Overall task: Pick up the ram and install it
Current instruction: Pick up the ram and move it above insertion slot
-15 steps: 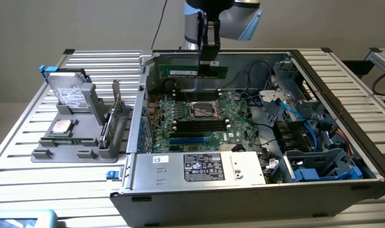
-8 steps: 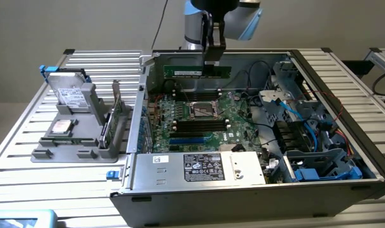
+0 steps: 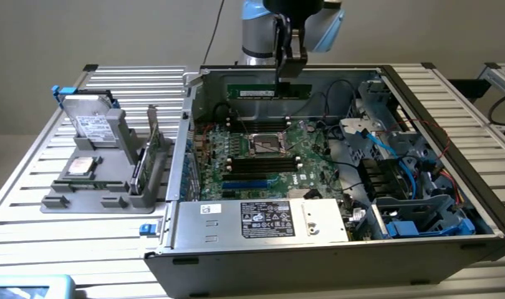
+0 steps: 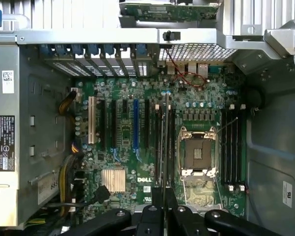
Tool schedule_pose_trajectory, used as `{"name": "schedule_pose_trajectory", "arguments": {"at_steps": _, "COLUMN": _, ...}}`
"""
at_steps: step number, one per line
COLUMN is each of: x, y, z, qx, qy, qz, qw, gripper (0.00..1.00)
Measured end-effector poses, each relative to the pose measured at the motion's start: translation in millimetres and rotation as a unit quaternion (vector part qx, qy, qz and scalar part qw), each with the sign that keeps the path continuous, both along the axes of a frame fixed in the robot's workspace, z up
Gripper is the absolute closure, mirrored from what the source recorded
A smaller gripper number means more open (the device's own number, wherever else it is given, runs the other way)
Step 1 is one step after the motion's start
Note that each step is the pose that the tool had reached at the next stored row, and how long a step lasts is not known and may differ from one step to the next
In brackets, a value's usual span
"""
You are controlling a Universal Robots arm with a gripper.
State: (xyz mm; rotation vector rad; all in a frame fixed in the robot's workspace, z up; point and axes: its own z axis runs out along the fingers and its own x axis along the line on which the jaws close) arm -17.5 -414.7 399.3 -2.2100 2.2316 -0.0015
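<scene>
The ram (image 3: 267, 91) is a long thin green stick with a white label, hanging level above the far side of the open computer case (image 3: 419, 87). My gripper (image 3: 287, 78) is shut on its upper edge near the middle, slightly toward the exterior view's right. In the wrist view the ram (image 4: 164, 142) shows edge-on as a thin line between my fingertips (image 4: 156, 209), and the gripper (image 4: 163, 196) holds it over the black memory slots (image 4: 171, 132) beside the CPU socket (image 4: 196, 155). A gap separates the stick from the motherboard (image 3: 261, 146).
A grey holder (image 3: 95, 187) at the exterior view's left carries a silver hard drive (image 3: 93, 121) and an upright expansion card (image 3: 144, 159). Inside the case are the power supply (image 3: 261, 218), blue and black cables (image 3: 377, 143) and a drive cage (image 3: 419, 215).
</scene>
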Motion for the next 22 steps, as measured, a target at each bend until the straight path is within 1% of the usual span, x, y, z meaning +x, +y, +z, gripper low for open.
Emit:
{"name": "schedule_pose_trajectory", "arguments": {"at_steps": 2, "x": 0.0, "y": 2.1, "z": -0.6, "qx": 0.0000, "qy": -0.0043, "qz": 0.006, "qw": 1.0000, "gripper": 0.86}}
{"name": "schedule_pose_trajectory", "arguments": {"at_steps": 3, "x": 0.1, "y": 3.3, "z": -0.8, "qx": 0.0000, "qy": -0.0050, "qz": 0.008, "qw": 1.0000, "gripper": 0.86}}
{"name": "schedule_pose_trajectory", "arguments": {"at_steps": 4, "x": 0.1, "y": 5.0, "z": -1.1, "qx": 0.0001, "qy": -0.0052, "qz": 0.009, "qw": 0.9999, "gripper": 0.86}}
{"name": "schedule_pose_trajectory", "arguments": {"at_steps": 5, "x": 0.1, "y": 5.8, "z": -1.1, "qx": -0.0001, "qy": -0.0052, "qz": 0.009, "qw": 0.9999, "gripper": 0.86}}
{"name": "schedule_pose_trajectory", "arguments": {"at_steps": 10, "x": 0.1, "y": 5.8, "z": -1.2, "qx": 0.0000, "qy": -0.0053, "qz": 0.009, "qw": 0.9999, "gripper": 0.86}}
{"name": "schedule_pose_trajectory", "arguments": {"at_steps": 12, "x": 0.0, "y": 7.3, "z": -1.2, "qx": -0.0003, "qy": -0.0052, "qz": 0.009, "qw": 0.9999, "gripper": 0.86}}
{"name": "schedule_pose_trajectory", "arguments": {"at_steps": 13, "x": 0.0, "y": 9.5, "z": -1.4, "qx": -0.0009, "qy": -0.0053, "qz": 0.009, "qw": 0.9999, "gripper": 0.86}}
{"name": "schedule_pose_trajectory", "arguments": {"at_steps": 15, "x": 0.1, "y": 15.1, "z": -2.7, "qx": -0.0033, "qy": -0.0052, "qz": 0.009, "qw": 0.9999, "gripper": 0.86}}
{"name": "schedule_pose_trajectory", "arguments": {"at_steps": 16, "x": 0.1, "y": 17.7, "z": -3.4, "qx": -0.0050, "qy": -0.0052, "qz": 0.009, "qw": 0.9999, "gripper": 0.86}}
{"name": "schedule_pose_trajectory", "arguments": {"at_steps": 17, "x": 0.1, "y": 20.4, "z": -3.8, "qx": -0.0074, "qy": -0.0052, "qz": 0.009, "qw": 0.9999, "gripper": 0.86}}
{"name": "schedule_pose_trajectory", "arguments": {"at_steps": 18, "x": 0.2, "y": 22.3, "z": -4.3, "qx": -0.0091, "qy": -0.0052, "qz": 0.009, "qw": 0.9999, "gripper": 0.86}}
{"name": "schedule_pose_trajectory", "arguments": {"at_steps": 19, "x": 0.3, "y": 23.3, "z": -4.9, "qx": -0.0097, "qy": -0.0051, "qz": 0.009, "qw": 0.9999, "gripper": 0.86}}
{"name": "schedule_pose_trajectory", "arguments": {"at_steps": 22, "x": 0.3, "y": 23.3, "z": -7.8, "qx": -0.0097, "qy": -0.0052, "qz": 0.005, "qw": 0.9999, "gripper": 0.86}}
